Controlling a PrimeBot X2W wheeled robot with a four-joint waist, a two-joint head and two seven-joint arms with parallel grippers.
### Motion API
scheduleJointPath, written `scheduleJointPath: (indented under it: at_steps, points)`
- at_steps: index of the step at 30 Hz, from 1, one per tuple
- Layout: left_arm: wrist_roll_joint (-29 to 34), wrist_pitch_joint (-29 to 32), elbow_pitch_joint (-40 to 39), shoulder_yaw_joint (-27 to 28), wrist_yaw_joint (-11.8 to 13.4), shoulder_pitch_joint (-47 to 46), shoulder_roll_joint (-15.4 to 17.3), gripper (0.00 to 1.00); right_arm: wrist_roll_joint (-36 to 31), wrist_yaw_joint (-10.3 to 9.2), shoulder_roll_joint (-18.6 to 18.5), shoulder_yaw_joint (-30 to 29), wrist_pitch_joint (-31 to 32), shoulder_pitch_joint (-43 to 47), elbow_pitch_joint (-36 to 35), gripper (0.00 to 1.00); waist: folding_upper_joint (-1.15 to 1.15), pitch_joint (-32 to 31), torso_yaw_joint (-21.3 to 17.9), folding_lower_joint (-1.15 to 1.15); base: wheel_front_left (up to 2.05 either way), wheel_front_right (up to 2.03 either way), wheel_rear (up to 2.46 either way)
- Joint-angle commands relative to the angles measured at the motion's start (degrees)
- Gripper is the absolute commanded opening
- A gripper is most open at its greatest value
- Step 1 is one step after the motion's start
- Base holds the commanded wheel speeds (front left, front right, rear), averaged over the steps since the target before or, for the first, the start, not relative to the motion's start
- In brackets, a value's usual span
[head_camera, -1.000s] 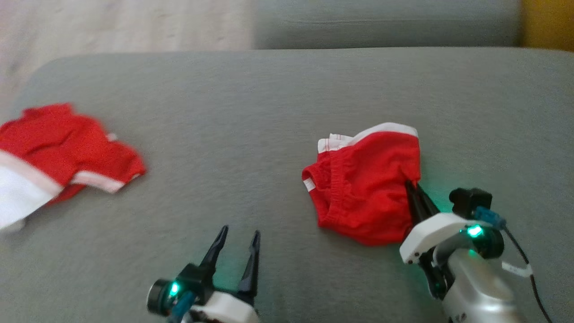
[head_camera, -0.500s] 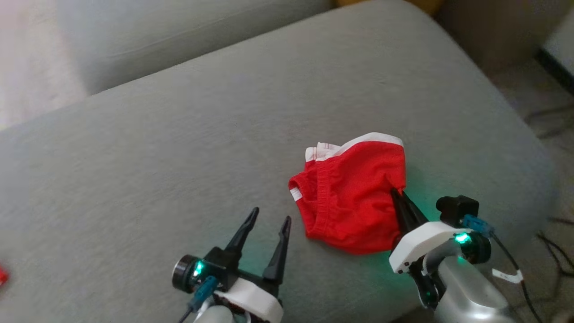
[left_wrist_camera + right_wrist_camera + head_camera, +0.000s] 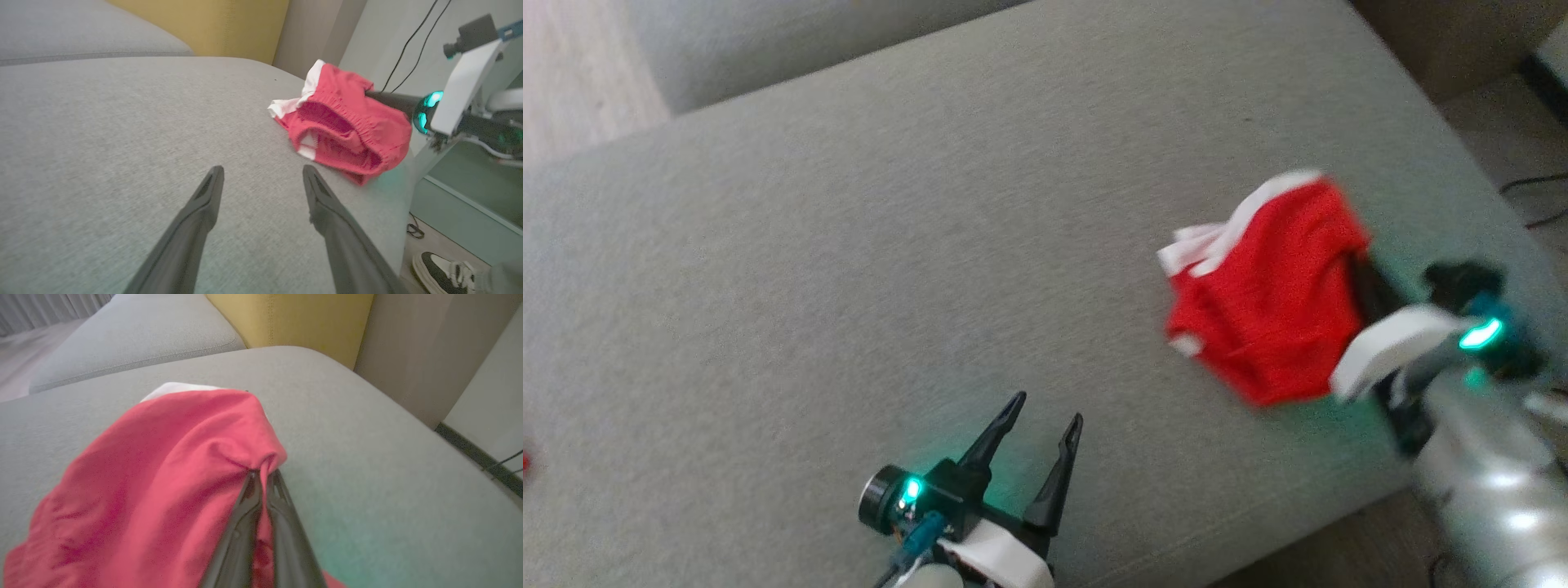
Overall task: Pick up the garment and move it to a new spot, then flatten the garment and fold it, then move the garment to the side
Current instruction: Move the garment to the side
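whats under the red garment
The grey cushion shows all around the red garment, which the right gripper pinches. The patch directly beneath is covered by cloth.

Grey cushion (image 3: 849,245), red garment (image 3: 1274,302) near its edge

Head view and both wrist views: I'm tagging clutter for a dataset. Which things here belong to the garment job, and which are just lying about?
Job:
red shorts with white trim
right gripper, jaws shut on the shorts
left gripper, jaws open
grey sofa seat under them

Lying about:
a person's black-and-white sneaker
black cables on the floor
yellow cushion behind
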Motion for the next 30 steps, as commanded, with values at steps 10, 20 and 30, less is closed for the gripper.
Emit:
scheduleJointPath:
  at_steps: [10, 20, 30]
  points:
    - [3.24, -0.62, -0.72, 2.67, 0.27, -5.16, -0.08, 1.00, -6.22, 0.39, -14.28, -2.68, 0.50, -17.05, 10.62, 0.00, 0.00, 7.40, 9.78, 0.00, 0.00, 0.00, 0.00]
    - [4.22, -0.62, -0.28, 4.53, 0.83, -6.56, -0.08, 1.00, -11.04, 0.39, -17.82, -12.93, -0.63, -21.75, 16.36, 1.00, 0.00, 8.54, 12.61, 0.00, 0.00, 0.00, 0.00]
    - [4.96, -0.62, -0.91, 10.01, 2.16, -5.26, -0.08, 1.00, -11.41, 0.39, -7.20, -15.31, -0.78, -13.76, -2.74, 1.00, 0.00, 5.00, 14.16, 0.00, 0.00, 0.00, 0.00]
